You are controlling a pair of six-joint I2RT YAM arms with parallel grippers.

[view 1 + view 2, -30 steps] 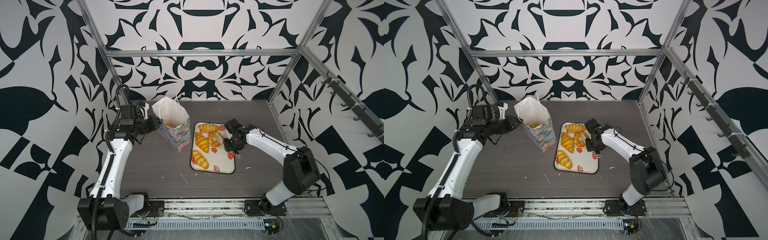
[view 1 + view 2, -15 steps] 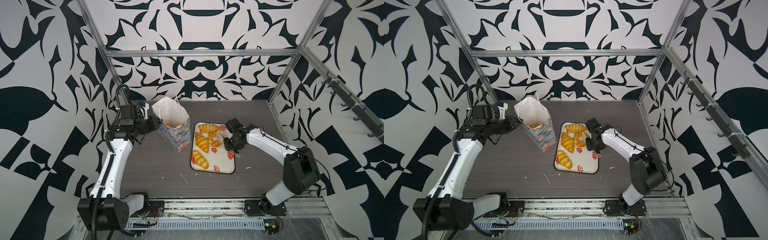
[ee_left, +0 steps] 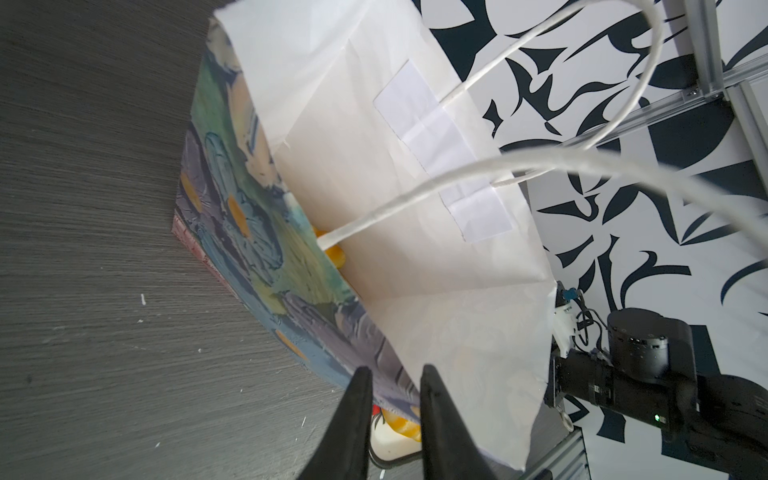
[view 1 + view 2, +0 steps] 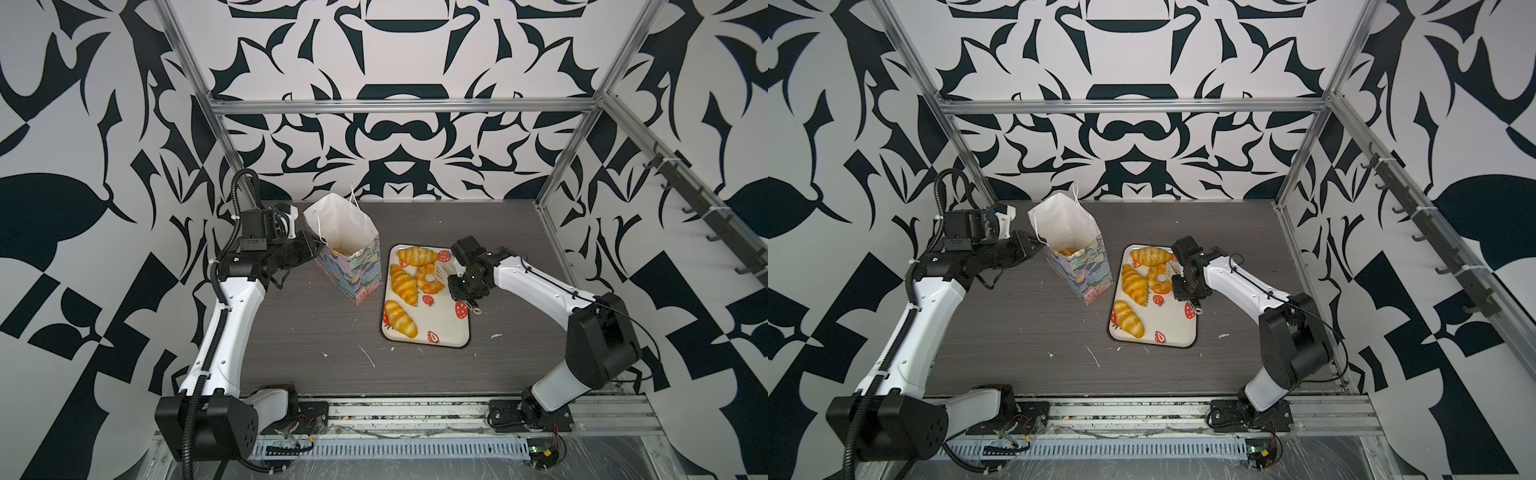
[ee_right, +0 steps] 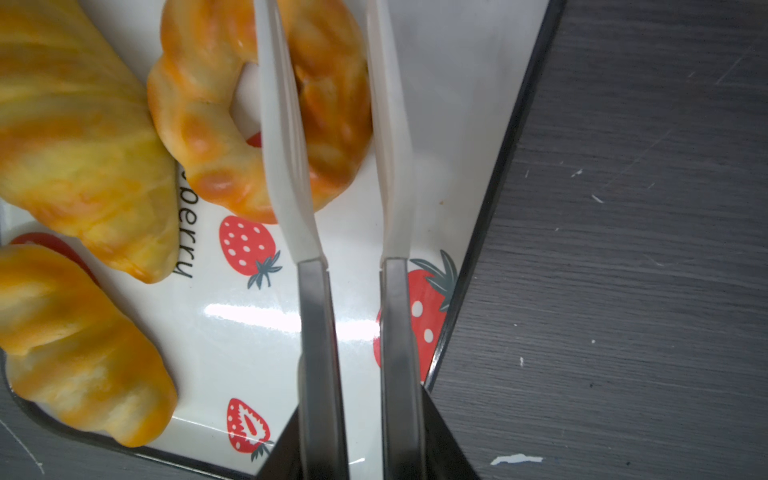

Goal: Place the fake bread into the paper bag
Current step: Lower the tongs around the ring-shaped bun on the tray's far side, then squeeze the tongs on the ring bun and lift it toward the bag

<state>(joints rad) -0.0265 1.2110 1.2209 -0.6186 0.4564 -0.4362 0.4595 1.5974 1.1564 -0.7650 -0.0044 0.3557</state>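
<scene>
Right gripper (image 4: 441, 272) is low over the far half of the strawberry tray (image 4: 465, 332), and its white fingers (image 5: 286, 124) are closing on the ring doughnut (image 5: 199, 124). One finger is through the hole, the other is against the outer edge. The doughnut is down at tray level. Three croissants (image 4: 403, 282) lie on the tray beside it, the nearest one touching it.

On the other side, the left gripper (image 3: 392, 370) has its black fingers (image 3: 353, 415) part open around the side wall of the paper bag (image 4: 353, 270), up near the rim. The bag stands on the tabletop (image 4: 311, 332) just left of the tray with its mouth open. In both top views, yellow pastry pieces (image 4: 343, 250) show at the bottom of the bag.
</scene>
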